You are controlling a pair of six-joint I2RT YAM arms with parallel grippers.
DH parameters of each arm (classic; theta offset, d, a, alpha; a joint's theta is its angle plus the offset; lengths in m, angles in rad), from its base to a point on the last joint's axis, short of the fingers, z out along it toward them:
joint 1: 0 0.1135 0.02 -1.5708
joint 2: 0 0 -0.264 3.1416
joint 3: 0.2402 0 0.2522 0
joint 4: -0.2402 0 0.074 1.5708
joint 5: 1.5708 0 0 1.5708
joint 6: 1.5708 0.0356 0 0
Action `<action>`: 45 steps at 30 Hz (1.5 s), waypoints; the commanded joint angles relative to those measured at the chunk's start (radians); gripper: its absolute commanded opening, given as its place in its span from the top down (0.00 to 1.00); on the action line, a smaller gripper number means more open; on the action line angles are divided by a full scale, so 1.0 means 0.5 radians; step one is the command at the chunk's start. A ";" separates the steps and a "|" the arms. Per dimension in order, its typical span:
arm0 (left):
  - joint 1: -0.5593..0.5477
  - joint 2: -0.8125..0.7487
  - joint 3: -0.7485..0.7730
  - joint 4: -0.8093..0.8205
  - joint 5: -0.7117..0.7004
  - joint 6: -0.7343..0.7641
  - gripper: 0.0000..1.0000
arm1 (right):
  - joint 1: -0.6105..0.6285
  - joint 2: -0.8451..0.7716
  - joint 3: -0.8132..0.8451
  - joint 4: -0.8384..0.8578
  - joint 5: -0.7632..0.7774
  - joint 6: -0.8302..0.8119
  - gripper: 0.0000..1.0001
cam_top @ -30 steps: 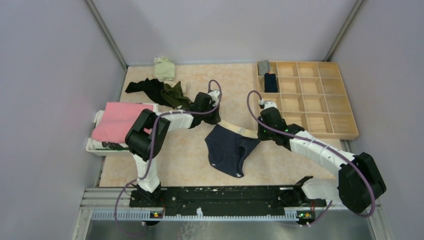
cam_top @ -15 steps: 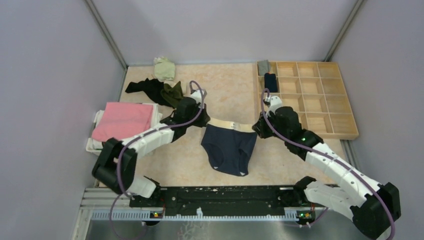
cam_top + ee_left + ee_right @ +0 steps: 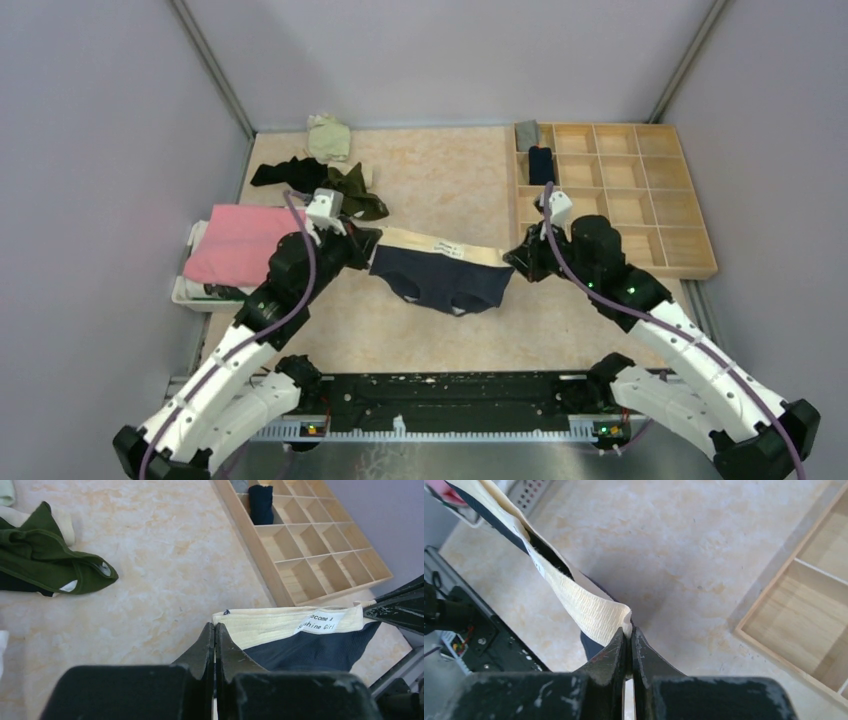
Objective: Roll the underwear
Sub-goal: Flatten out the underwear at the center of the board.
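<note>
Navy cotton briefs with a beige waistband (image 3: 440, 278) are strung mid-tabletop (image 3: 440, 180) between both arms. Left end effector (image 3: 215, 630) is clenched on the waistband's left end, right end effector (image 3: 629, 632) on its right end. Long axis is the waistband, running left-right, with the left end slightly farther from the bases. Body and leg openings hang toward the near edge. Can't tell if the lower hem touches the surface. For this step: hold even tension, lower both ends together, lay it flat and unwrinkled before rolling.
</note>
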 commanded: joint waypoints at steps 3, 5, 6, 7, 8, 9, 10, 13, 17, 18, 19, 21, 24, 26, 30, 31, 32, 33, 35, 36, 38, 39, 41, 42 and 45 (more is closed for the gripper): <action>-0.002 -0.322 0.113 -0.454 -0.070 -0.081 1.00 | -0.020 -0.160 0.215 -0.122 -0.230 0.115 1.00; -0.004 -0.381 0.168 -0.581 -0.049 -0.095 1.00 | -0.019 -0.163 0.214 -0.171 -0.366 0.183 1.00; -0.003 -0.402 0.198 -0.653 -0.047 -0.099 1.00 | -0.021 -0.164 0.207 -0.189 -0.409 0.215 1.00; -0.004 -0.422 0.235 -0.724 -0.048 -0.101 1.00 | -0.019 -0.169 0.201 -0.198 -0.477 0.245 1.00; -0.003 -0.438 0.278 -0.793 -0.056 -0.104 1.00 | -0.019 -0.176 0.190 -0.200 -0.544 0.288 1.00; -0.002 -0.450 0.319 -0.866 -0.073 -0.107 1.00 | -0.016 -0.188 0.182 -0.200 -0.625 0.328 1.00; -0.002 -0.462 0.365 -0.949 -0.083 -0.109 1.00 | -0.018 -0.204 0.178 -0.200 -0.680 0.370 1.00; 0.001 -0.478 0.496 -1.062 -0.100 -0.118 1.00 | -0.015 -0.240 0.201 -0.252 -0.800 0.431 1.00; 0.000 -0.401 0.471 -1.007 -0.134 -0.152 1.00 | -0.016 -0.180 0.202 -0.289 -0.769 0.464 1.00; -0.001 -0.359 0.405 -0.944 -0.150 -0.176 1.00 | -0.014 -0.144 0.163 -0.252 -0.717 0.468 1.00; -0.001 -0.313 0.333 -0.852 -0.173 -0.214 1.00 | -0.014 -0.091 0.114 -0.201 -0.644 0.473 1.00; -0.003 -0.177 0.112 -0.579 -0.243 -0.245 1.00 | -0.014 0.040 -0.004 -0.024 -0.509 0.469 1.00; -0.001 0.155 -0.179 -0.103 -0.465 -0.357 1.00 | -0.018 0.313 -0.150 0.272 -0.221 0.403 1.00; 0.000 0.444 -0.307 0.279 -0.593 -0.406 1.00 | -0.022 0.514 -0.193 0.492 -0.058 0.345 1.00; -0.002 1.026 -0.202 0.612 -0.799 -0.430 1.00 | -0.033 0.872 -0.182 0.792 0.182 0.255 1.00; -0.004 1.143 -0.145 0.629 -0.853 -0.401 1.00 | -0.030 0.925 -0.178 0.848 0.239 0.234 1.00; -0.003 1.227 -0.104 0.687 -0.875 -0.368 1.00 | -0.033 0.981 -0.175 0.889 0.283 0.210 1.00; -0.003 1.295 -0.078 0.736 -0.881 -0.337 1.00 | -0.038 1.013 -0.167 0.925 0.315 0.193 1.00; -0.003 1.386 -0.047 0.817 -0.884 -0.287 1.00 | -0.043 1.053 -0.150 0.950 0.358 0.153 1.00; 0.000 1.422 -0.034 0.840 -0.883 -0.270 1.00 | -0.043 1.063 -0.144 0.958 0.360 0.141 1.00; 0.000 1.456 -0.028 0.895 -0.873 -0.239 1.00 | -0.046 1.076 -0.129 0.965 0.432 0.125 1.00; -0.001 1.470 -0.032 0.926 -0.868 -0.221 0.99 | -0.046 1.082 -0.123 0.965 0.456 0.116 1.00; 0.000 1.504 -0.018 0.974 -0.839 -0.176 0.94 | -0.045 1.104 -0.096 0.940 0.498 0.089 0.97; -0.001 1.524 -0.003 0.969 -0.832 -0.158 0.91 | -0.045 1.121 -0.075 0.912 0.507 0.075 0.93; -0.003 1.548 0.052 0.894 -0.839 -0.142 0.73 | -0.044 1.116 -0.057 0.858 0.510 0.055 0.77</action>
